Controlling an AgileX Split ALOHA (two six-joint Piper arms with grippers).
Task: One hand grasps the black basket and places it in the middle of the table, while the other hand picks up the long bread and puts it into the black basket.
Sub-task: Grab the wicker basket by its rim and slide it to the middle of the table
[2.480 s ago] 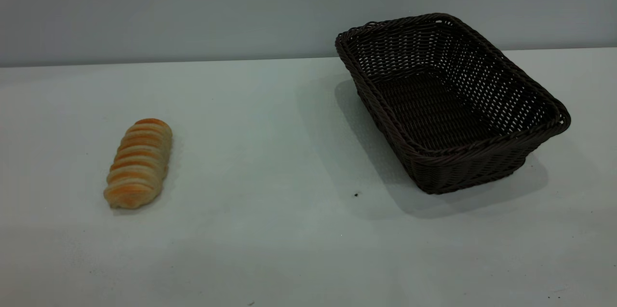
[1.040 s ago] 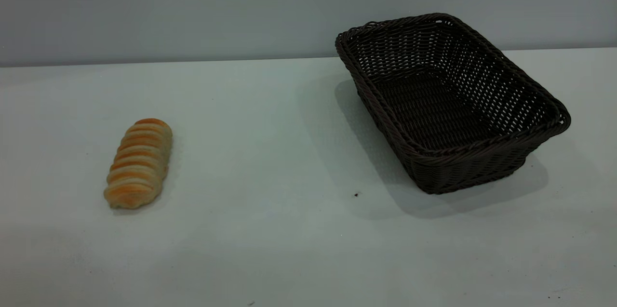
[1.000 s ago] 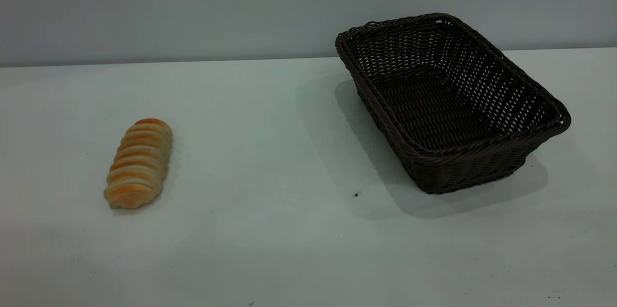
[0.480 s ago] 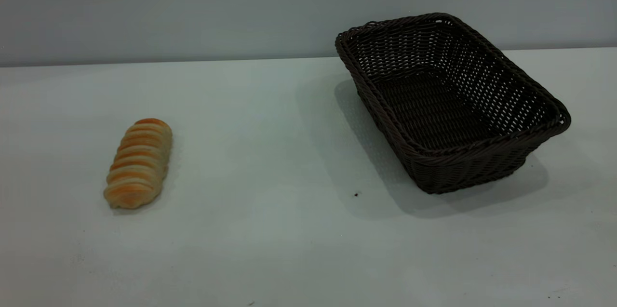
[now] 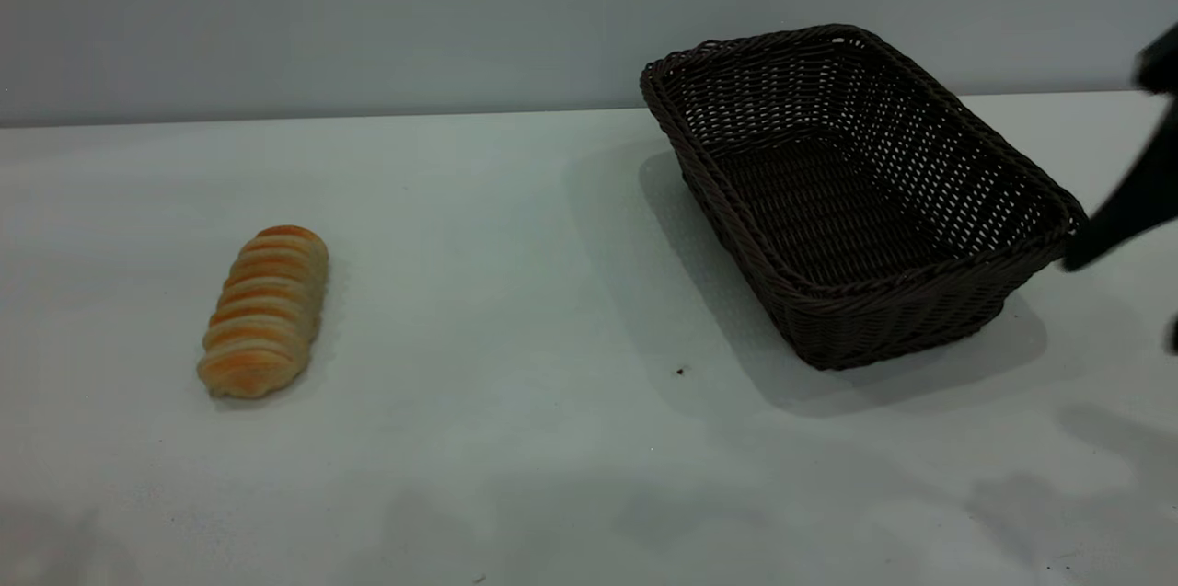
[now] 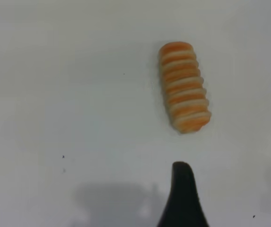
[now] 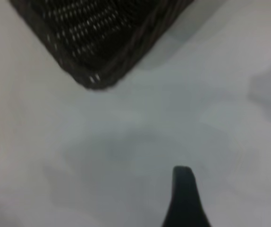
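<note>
1. The black basket sits on the bench toward the right side of the exterior view, close to the back edge and turned at an angle. It is not in the middle, and nothing lies in it. Placement of the basket is not done.

2. The long bread lies on the bench at the left side, well apart from the basket, with bare surface between the two. It is untouched, so the pickup is not done.

3. The right tool shows as a dark shape at the right edge of the exterior view, just beside the basket's near right corner. It does not touch the rim. Only one finger appears in the right wrist view, above bare bench with a basket corner farther off, but the tool is released. It holds nothing visible.

4. The left tool is outside the exterior view. In the left wrist view a single finger hangs near one end of the bread, apart from it. Its state cannot be told.

5. Judgement: the task is at its opening. Both arms appear to be on approach, and both main steps remain.
</note>
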